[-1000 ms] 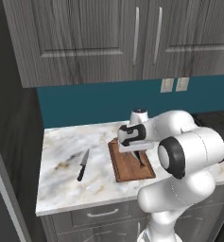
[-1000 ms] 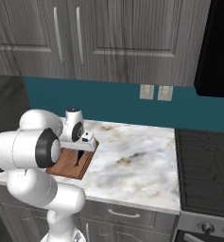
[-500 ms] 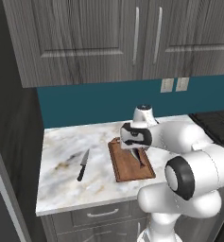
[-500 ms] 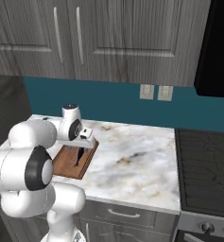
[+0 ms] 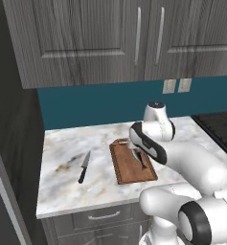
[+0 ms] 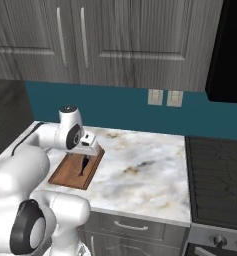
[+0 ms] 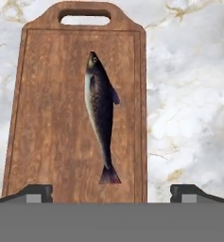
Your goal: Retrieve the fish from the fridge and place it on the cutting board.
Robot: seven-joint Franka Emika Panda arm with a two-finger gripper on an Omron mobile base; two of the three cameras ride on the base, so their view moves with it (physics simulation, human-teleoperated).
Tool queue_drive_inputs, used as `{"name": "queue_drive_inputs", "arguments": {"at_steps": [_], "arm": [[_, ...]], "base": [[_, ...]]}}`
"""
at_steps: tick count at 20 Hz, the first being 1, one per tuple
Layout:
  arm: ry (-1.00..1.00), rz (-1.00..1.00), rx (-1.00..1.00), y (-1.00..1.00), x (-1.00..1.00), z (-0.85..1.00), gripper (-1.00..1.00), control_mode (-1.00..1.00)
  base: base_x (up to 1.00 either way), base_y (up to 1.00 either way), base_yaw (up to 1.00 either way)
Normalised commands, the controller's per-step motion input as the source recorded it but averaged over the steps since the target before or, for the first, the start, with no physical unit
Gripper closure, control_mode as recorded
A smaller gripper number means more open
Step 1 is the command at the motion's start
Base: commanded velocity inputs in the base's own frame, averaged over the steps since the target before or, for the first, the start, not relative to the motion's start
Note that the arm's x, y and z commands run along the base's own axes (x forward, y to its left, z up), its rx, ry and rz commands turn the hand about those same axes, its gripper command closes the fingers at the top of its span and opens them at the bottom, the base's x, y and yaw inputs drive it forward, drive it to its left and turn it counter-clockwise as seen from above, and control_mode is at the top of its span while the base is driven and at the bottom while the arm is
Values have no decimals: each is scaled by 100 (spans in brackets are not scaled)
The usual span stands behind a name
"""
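Your fish (image 7: 100, 118) is lying lengthwise on the cutting board (image 7: 47, 118), and your jaws are standing wide and empty above it; dipping while pulling away risks nudging it off.

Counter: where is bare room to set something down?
Bare marble counter between the cutting board and the stove; smaller patches around the knife. The board carries the fish, under the open gripper.

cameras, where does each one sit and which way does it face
Left base view: behind-left, looks over the counter; white arm lower right; cutting board, knife.
Right base view: behind-right, same counter; arm lower left.
Hand view: looks down past open end effector at fish.
All share board and fish.
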Motion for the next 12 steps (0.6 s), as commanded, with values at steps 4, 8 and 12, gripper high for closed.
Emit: {"name": "queue_drive_inputs", "arguments": {"at_steps": [4,8,12], "arm": [[0,0,0,-16,-64,58,-100,-100],[0,0,0,-14,-79,54,-100,-100],[0,0,0,-15,-100,41,-100,-100]], "base": [[0,0,0],[0,0,0],[0,0,0]]}}
